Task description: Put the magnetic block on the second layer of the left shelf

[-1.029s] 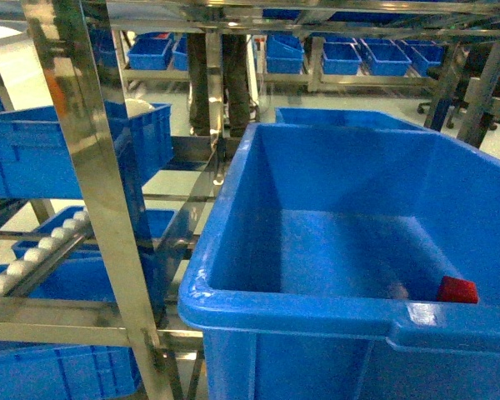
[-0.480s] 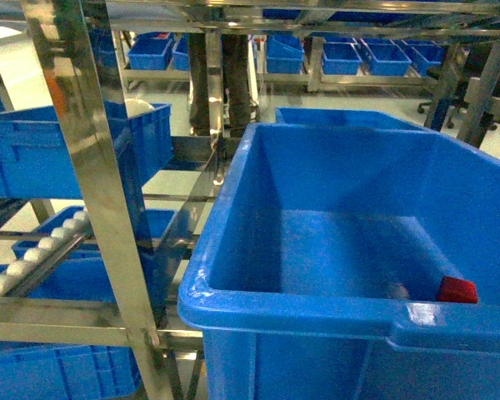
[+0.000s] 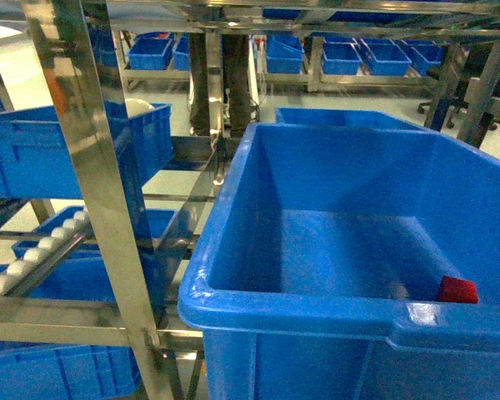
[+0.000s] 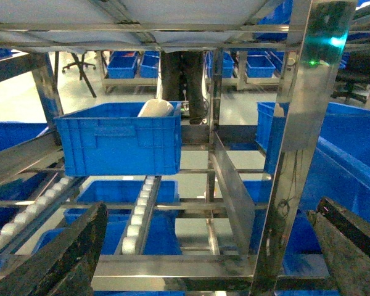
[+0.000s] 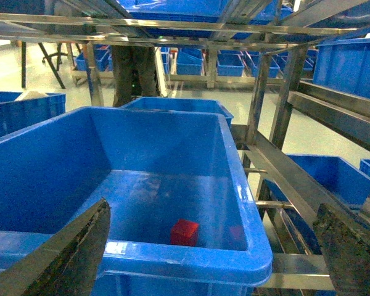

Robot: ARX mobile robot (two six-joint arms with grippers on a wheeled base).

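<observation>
Red and matte, the magnetic block (image 5: 184, 232) sits on the floor of the big blue crate (image 3: 233, 217), near its right front corner. Both grippers hang wide open, empty. It looks light and rigid; pinch its flat sides.
</observation>
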